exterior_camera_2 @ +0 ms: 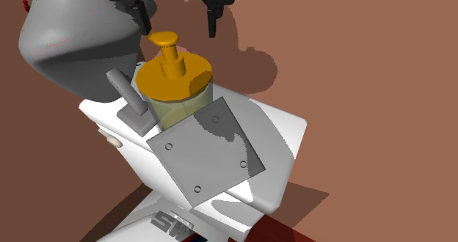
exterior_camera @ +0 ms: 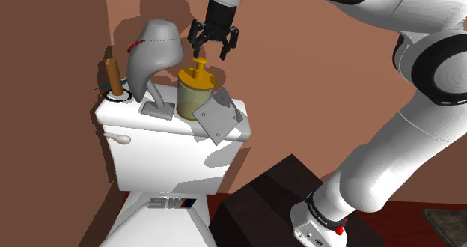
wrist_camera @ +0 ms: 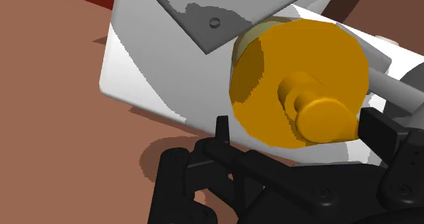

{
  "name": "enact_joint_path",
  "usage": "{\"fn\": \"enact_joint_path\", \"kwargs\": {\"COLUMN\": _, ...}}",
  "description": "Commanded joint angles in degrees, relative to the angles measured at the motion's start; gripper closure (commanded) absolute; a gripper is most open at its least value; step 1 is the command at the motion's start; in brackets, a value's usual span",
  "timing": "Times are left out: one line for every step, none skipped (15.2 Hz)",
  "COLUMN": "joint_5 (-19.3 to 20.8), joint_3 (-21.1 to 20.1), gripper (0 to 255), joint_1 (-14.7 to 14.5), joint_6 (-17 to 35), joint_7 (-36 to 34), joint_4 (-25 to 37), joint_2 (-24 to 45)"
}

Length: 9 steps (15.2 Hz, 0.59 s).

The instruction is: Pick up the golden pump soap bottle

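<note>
Fingers [exterior_camera: 226, 49] apart, upper middle of frame, hanging just above upright golden pump bottle [exterior_camera: 194, 94] (long axis vertical) on toilet tank [exterior_camera: 150, 126].

One toilet [exterior_camera: 168, 152] carries four things on its tank: one yellow pump bottle [exterior_camera: 196, 92], one grey square plate [exterior_camera: 218, 117] with four holes [exterior_camera_2: 216, 119], one grey curved figure [exterior_camera: 153, 55], and one brown stick [exterior_camera: 113, 73] in one black ring [exterior_camera: 117, 96]. There is one flush lever [exterior_camera: 117, 138], one white arm [exterior_camera: 419, 126], one pincer [exterior_camera: 211, 53] with two fingers [exterior_camera: 225, 47], and one dark box [exterior_camera: 269, 193].
</note>
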State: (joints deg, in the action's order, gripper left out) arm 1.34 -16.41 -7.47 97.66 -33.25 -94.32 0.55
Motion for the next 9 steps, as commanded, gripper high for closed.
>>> {"fn": "enact_joint_path", "kwargs": {"joint_5": 1.59, "joint_3": -1.2, "gripper": 0, "joint_1": -1.28, "joint_6": -1.13, "joint_7": -2.52, "joint_4": 6.42, "joint_2": 5.14}}
{"fn": "enact_joint_path", "kwargs": {"joint_5": 1.85, "joint_3": -1.3, "gripper": 0, "joint_1": -1.55, "joint_6": -1.35, "joint_7": -2.85, "joint_4": 7.44, "joint_2": 5.91}}
{"fn": "enact_joint_path", "kwargs": {"joint_5": 1.8, "joint_3": -1.25, "gripper": 0, "joint_1": -1.54, "joint_6": -0.52, "joint_7": -2.84, "joint_4": 6.45, "joint_2": 5.75}}
{"fn": "enact_joint_path", "kwargs": {"joint_5": 1.74, "joint_3": -1.22, "gripper": 0, "joint_1": -1.51, "joint_6": 0.31, "joint_7": -2.82, "joint_4": 5.47, "joint_2": 5.58}}
{"fn": "enact_joint_path", "kwargs": {"joint_5": 1.71, "joint_3": -1.2, "gripper": 0, "joint_1": -1.48, "joint_6": 1.12, "joint_7": -2.82, "joint_4": 4.54, "joint_2": 5.46}}
{"fn": "enact_joint_path", "kwargs": {"joint_5": 1.68, "joint_3": -1.18, "gripper": 0, "joint_1": -1.45, "joint_6": 1.93, "joint_7": -2.81, "joint_4": 3.63, "joint_2": 5.35}}
{"fn": "enact_joint_path", "kwargs": {"joint_5": 1.65, "joint_3": -1.16, "gripper": 0, "joint_1": -1.42, "joint_6": 2.73, "joint_7": -2.81, "joint_4": 2.73, "joint_2": 5.25}}
{"fn": "enact_joint_path", "kwargs": {"joint_5": 1.63, "joint_3": -1.15, "gripper": 0, "joint_1": -1.4, "joint_6": 3.53, "joint_7": -2.81, "joint_4": 1.85, "joint_2": 5.16}}
{"fn": "enact_joint_path", "kwargs": {"joint_5": 1.61, "joint_3": -1.13, "gripper": 0, "joint_1": -1.36, "joint_6": 4.77, "joint_7": -2.82, "joint_4": 0.51, "joint_2": 5.06}}
